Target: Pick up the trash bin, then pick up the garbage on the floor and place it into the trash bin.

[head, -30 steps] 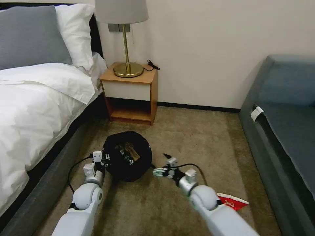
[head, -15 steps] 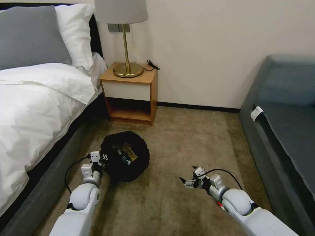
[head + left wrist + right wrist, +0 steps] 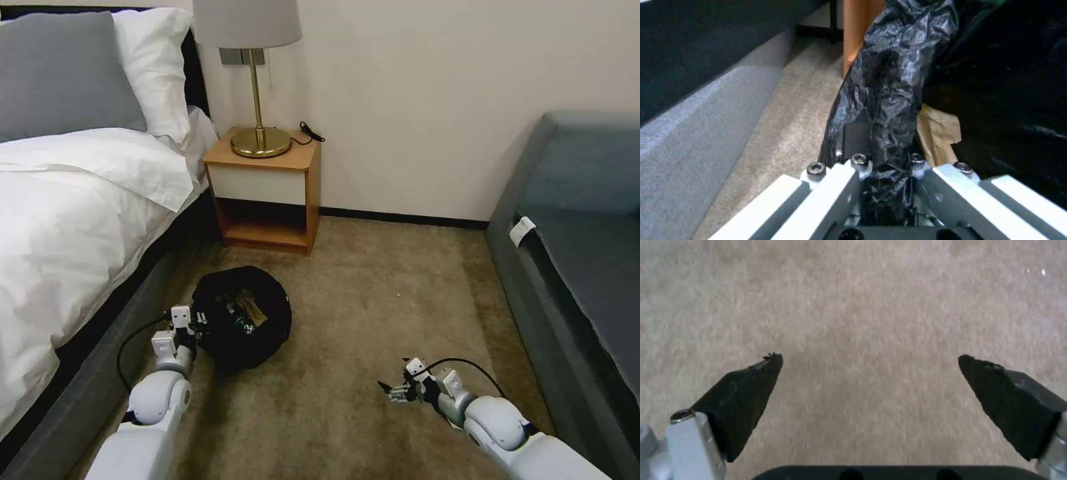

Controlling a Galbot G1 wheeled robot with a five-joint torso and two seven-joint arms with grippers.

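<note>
Swinging rightward from the trash bin (image 3: 241,319), the right gripper (image 3: 395,392) is hanging wide open, empty; the left gripper (image 3: 195,325) is pinching only the bin's liner rim (image 3: 889,100), which risks slipping.

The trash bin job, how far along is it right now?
Done: the left gripper is shut on the trash bin rim, and brown paper and other litter already lie inside. In hand: the right gripper hangs open and empty over bare carpet, apart from the bin. Left: the red packet on the floor, now mostly hidden under the right arm, is still to be picked up and binned.
</note>
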